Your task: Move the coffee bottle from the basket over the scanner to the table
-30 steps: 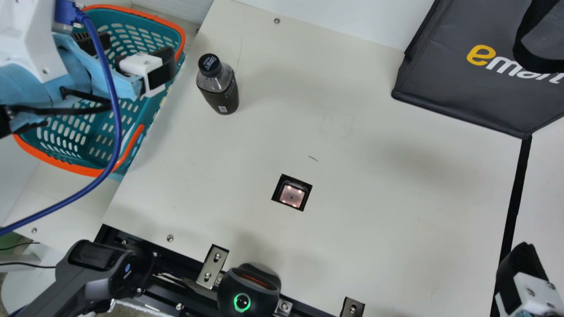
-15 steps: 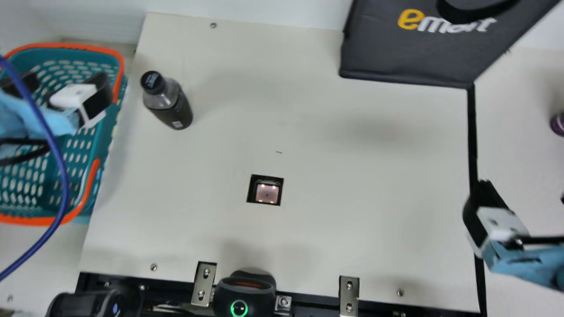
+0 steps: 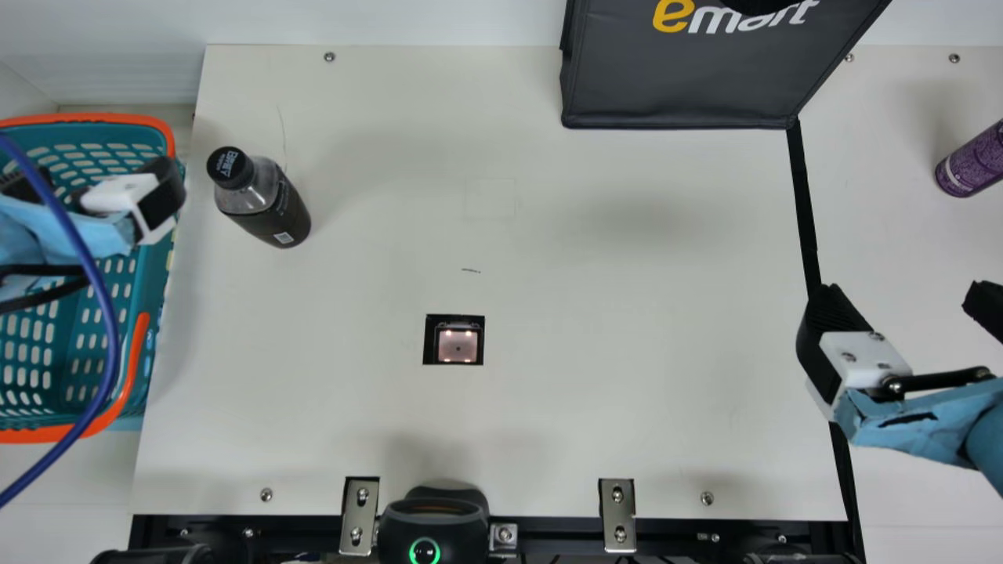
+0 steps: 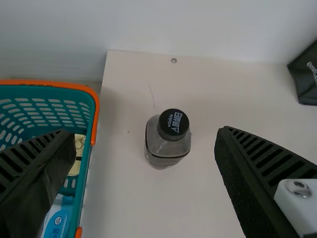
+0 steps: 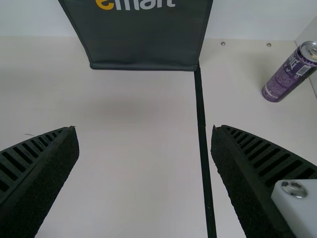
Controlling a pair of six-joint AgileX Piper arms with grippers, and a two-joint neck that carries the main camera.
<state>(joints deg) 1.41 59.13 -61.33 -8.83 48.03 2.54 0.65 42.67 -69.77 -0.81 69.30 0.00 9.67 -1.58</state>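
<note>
Standing at three o'clock from the empty, wide-open black left gripper (image 3: 106, 174): a black-capped, clear plastic coffee bottle (image 3: 270, 207).

A dark grey bag (image 3: 674, 90) stands at the desk's (image 3: 611, 392) far edge; a purple can (image 3: 970, 166) stands near its far right corner, beyond a black strip (image 3: 805, 211).

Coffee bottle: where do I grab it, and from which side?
I'd grip the coffee bottle around its dark body, below the sloping shoulder: it stands upright, offering straight sides. Bring the open left gripper in from the robot's side, one finger per flank; the basket lies close on its left.
</note>
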